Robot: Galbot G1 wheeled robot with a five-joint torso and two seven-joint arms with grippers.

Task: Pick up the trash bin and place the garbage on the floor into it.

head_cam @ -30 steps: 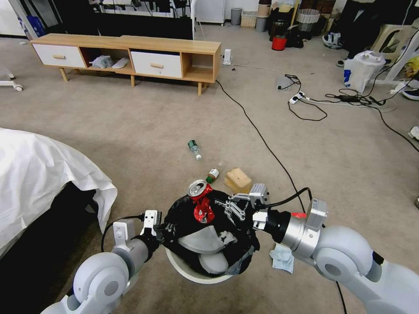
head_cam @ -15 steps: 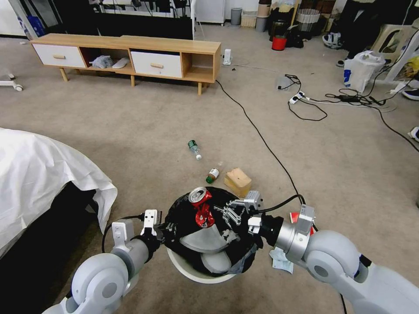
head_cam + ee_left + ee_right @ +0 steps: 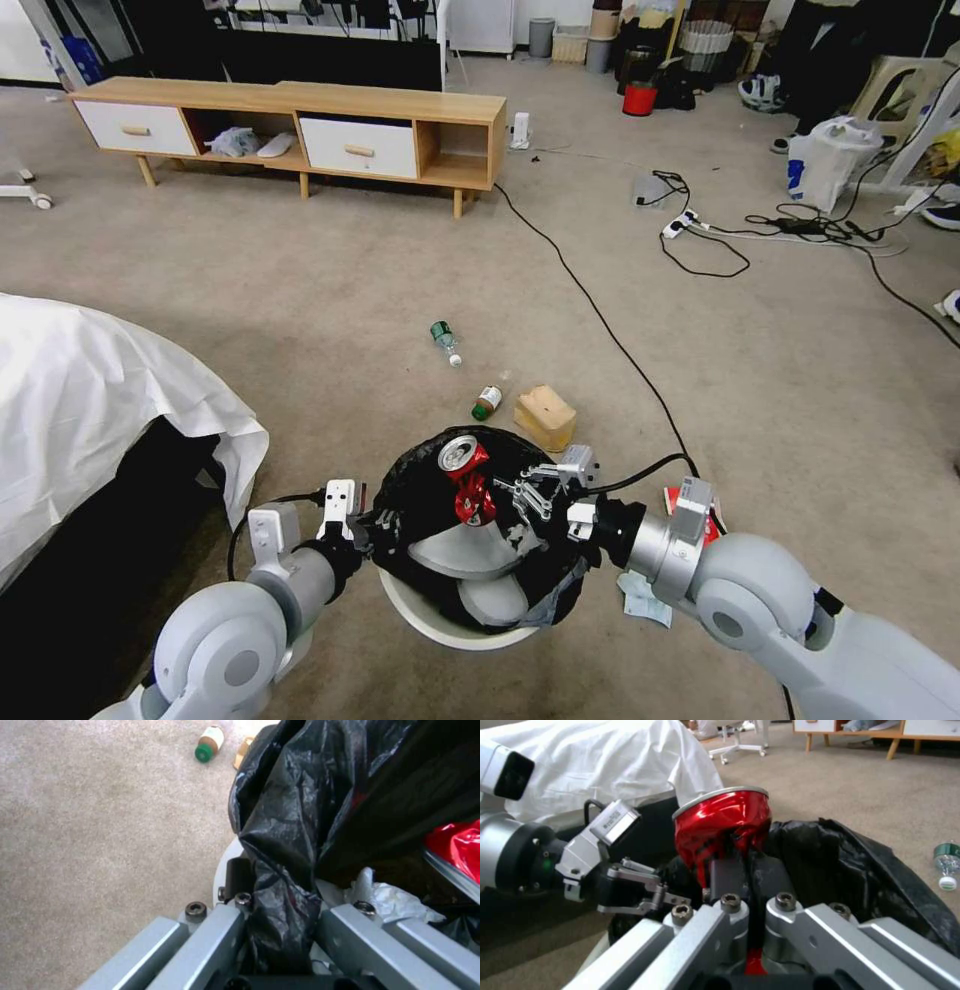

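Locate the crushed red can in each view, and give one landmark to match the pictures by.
Head view: the can is at lower centre, held by the right gripper over the trash bin.
Left wrist view: a red patch at the edge, inside the black bag, may be the can; I cannot tell.
Right wrist view: centre, the can is clamped in the right gripper.
Shared landmark: the crinkled black bag.

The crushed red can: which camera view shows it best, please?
The right wrist view shows it best: the crushed red can sits close, pinched between the fingers of the right gripper. The head view shows it smaller, above the trash bin. The left wrist view gives just a red patch, perhaps the can.
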